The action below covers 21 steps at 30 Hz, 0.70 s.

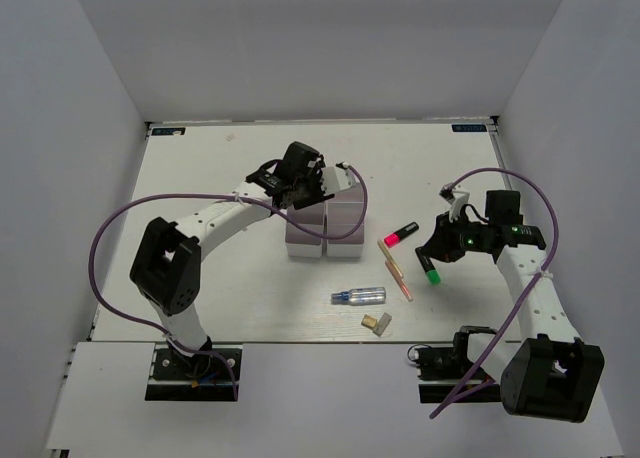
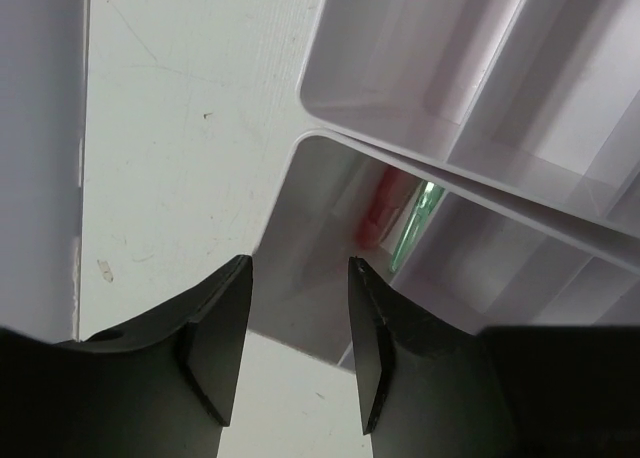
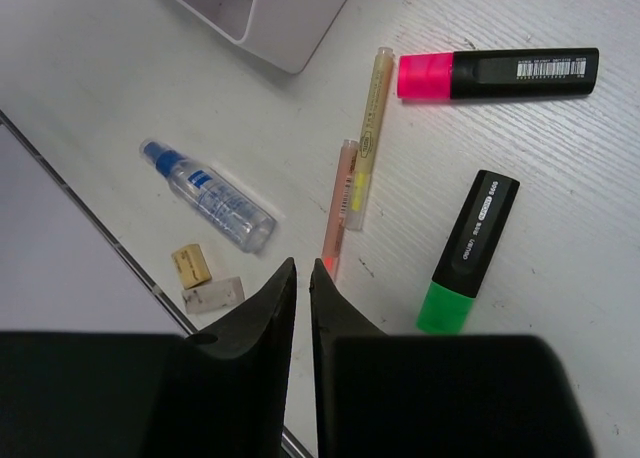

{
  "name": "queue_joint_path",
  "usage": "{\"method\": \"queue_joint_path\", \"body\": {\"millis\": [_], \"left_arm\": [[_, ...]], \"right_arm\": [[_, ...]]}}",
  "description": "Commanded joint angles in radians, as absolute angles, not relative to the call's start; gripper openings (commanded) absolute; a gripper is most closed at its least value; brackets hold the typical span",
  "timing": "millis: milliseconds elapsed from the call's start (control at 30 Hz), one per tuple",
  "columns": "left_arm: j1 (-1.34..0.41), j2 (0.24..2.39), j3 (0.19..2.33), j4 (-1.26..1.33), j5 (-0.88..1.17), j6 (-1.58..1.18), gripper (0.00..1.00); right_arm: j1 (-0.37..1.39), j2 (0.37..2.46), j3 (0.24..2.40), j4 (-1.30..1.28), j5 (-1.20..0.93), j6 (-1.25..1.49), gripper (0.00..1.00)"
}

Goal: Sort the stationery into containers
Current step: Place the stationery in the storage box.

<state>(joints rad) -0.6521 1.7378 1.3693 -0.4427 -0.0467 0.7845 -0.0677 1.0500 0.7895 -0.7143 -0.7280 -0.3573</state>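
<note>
The desk (image 1: 220,298) is a white board with a faint wood grain and small scuffs, boxed in by plain pale walls (image 1: 300,38) on three sides. Two white trays (image 1: 335,240) sit side by side near its middle. The left gripper (image 2: 298,278) hangs over their edge, jaws spread and empty (a red and a green shape (image 2: 378,208) show dimly through one tray's wall). Loose on the desk to the right lie a pink-capped marker (image 3: 495,74), a green-capped marker (image 3: 465,253), an orange pen (image 3: 340,213), a clear tube (image 3: 210,196) and a tan eraser (image 3: 190,264). The right gripper (image 3: 304,268) hovers above them, jaws almost pressed together, holding nothing.
</note>
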Motion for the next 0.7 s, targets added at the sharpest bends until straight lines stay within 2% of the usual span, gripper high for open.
{"method": "queue_joint_path", "body": {"millis": [0,100,200,233,333,367,400,433,467,500,533,567,600,667], "left_arm": [[-0.658,1.666,1.371,-0.426,-0.057,0.773,0.54],[-0.669,1.646,1.382,-0.431,-0.060,0.752,0.52],[-0.692,1.582,1.396,-0.443,-0.087,0.675,0.37],[-0.696,1.563,1.404,-0.449,-0.092,0.651,0.29],[-0.706,1.447,1.399,-0.500,-0.094,0.456,0.23],[-0.706,1.374,1.399,-0.552,-0.109,0.278,0.26],[-0.701,1.352,1.396,-0.581,-0.120,0.209,0.34],[-0.689,1.329,1.378,-0.607,-0.127,0.140,0.65],[-0.678,1.256,1.365,-0.696,-0.123,-0.047,0.81],[-0.639,1.232,1.324,-0.715,-0.120,-0.096,0.90],[-0.626,1.157,1.265,-0.759,-0.095,-0.133,0.99],[-0.614,1.131,1.197,-0.768,-0.075,-0.208,0.99],[-0.580,1.080,1.127,-0.785,-0.068,-0.219,0.99],[-0.560,1.008,1.027,-0.784,-0.061,-0.244,0.99]], "right_arm": [[-0.078,1.051,0.833,-0.739,-0.764,-0.377,0.14],[-0.081,1.048,0.830,-0.741,-0.764,-0.377,0.14],[-0.078,1.051,0.831,-0.739,-0.750,-0.380,0.14],[-0.078,1.051,0.828,-0.733,-0.741,-0.385,0.02],[-0.072,1.052,0.825,-0.707,-0.678,-0.422,0.00],[-0.069,1.061,0.827,-0.707,-0.681,-0.449,0.00],[-0.068,1.084,0.839,-0.741,-0.689,-0.541,0.03],[-0.071,1.112,0.845,-0.756,-0.756,-0.661,0.28],[-0.069,1.126,0.856,-0.773,-0.768,-0.723,0.42],[-0.071,1.155,0.862,-0.794,-0.779,-0.849,0.48],[-0.071,1.175,0.862,-0.801,-0.791,-0.973,0.61],[-0.069,1.184,0.862,-0.799,-0.790,-1.036,0.67],[-0.071,1.205,0.862,-0.808,-0.802,-1.242,0.73],[-0.067,1.226,0.871,-0.828,-0.802,-1.465,0.76]]}}
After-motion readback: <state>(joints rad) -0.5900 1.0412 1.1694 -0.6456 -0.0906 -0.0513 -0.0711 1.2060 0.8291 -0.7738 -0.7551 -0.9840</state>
